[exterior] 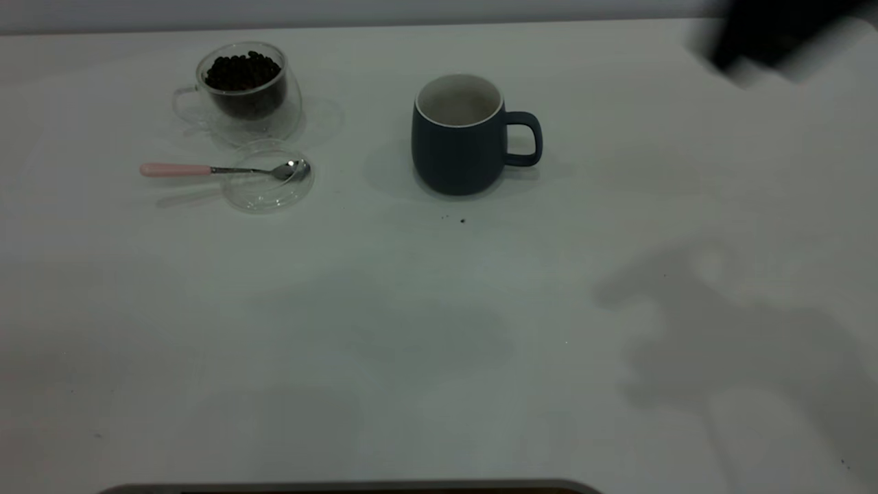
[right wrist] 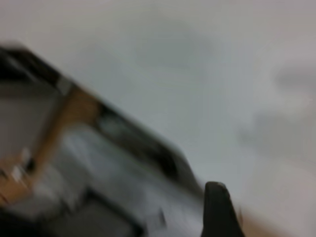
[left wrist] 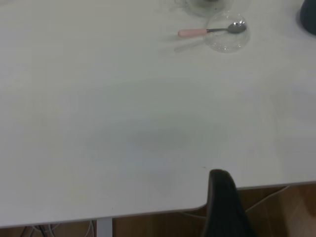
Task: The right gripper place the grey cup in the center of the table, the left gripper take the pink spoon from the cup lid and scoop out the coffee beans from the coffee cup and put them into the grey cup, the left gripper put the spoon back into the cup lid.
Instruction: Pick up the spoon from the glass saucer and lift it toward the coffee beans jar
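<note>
The rounded dark blue-grey ceramic mug, the grey cup (exterior: pixel 458 144), stands upright near the middle of the far half of the plain white table (exterior: pixel 411 343), its pale interior bare and its loop handle pointing right. Nothing grips it. To its left, well apart, the small round transparent glass cup lid (exterior: pixel 269 180) lies flat, and the pink spoon (exterior: pixel 223 169) rests across it, metal bowl on the lid and pale pink handle sticking out to the left over the tabletop. Just beyond the lid stands the clear double-walled glass coffee cup (exterior: pixel 240 92), filled with dark coffee beans (exterior: pixel 242 71). A few dark specks (exterior: pixel 461 221) lie just nearer than the mug.

The right gripper (exterior: pixel 768 34) is a dark blur at the far right corner, well away from the mug; whether its fingers are spread or closed cannot be told. The left gripper (left wrist: pixel 224 202) shows only one black fingertip, hanging over the table's near edge, far from spoon and lid; its state cannot be told either.
</note>
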Motion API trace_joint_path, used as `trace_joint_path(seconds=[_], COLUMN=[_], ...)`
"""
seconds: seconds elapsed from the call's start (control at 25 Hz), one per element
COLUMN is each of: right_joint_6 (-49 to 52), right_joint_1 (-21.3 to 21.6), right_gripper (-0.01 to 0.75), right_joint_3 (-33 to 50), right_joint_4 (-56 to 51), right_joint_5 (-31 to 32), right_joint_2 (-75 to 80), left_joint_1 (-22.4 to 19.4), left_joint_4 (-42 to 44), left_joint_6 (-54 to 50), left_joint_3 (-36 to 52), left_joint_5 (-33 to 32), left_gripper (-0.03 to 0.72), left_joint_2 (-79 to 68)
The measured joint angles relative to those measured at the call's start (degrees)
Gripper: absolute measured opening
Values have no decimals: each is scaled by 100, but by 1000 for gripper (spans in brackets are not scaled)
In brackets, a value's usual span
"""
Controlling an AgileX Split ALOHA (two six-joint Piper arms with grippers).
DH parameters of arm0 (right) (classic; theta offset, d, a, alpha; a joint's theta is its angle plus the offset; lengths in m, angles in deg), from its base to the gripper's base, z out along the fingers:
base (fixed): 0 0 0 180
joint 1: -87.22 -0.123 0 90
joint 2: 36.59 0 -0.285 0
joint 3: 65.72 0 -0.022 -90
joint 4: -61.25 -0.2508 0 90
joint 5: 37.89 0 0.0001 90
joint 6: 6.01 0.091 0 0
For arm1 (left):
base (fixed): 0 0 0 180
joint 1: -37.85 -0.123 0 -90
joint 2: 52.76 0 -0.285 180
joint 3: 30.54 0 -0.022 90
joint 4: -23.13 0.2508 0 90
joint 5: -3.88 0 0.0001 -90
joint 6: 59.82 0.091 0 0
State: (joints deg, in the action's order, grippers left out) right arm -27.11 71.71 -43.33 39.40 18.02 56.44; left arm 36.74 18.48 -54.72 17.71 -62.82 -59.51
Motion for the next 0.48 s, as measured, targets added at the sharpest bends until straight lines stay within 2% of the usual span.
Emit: trace_joint_path(seconds=[0.08,0.2,0.48], right_joint_6=[981,1802,2006], right_joint_1=[0,0,84], right_gripper=[507,507,507], right_joint_3=[394,1168,2684], right_joint_4=[990,1843,1959], right_joint_5=[499,794,689], right_joint_2=[-503,-1390,-3645], left_joint_1=[0,0,0], left_joint_4=[0,0,0], left_joint_6=[0,0,5], left_joint_3=[0,0,0], left_joint_5=[0,0,0], left_gripper=[507,507,507], left_joint_2=[0,0,0])
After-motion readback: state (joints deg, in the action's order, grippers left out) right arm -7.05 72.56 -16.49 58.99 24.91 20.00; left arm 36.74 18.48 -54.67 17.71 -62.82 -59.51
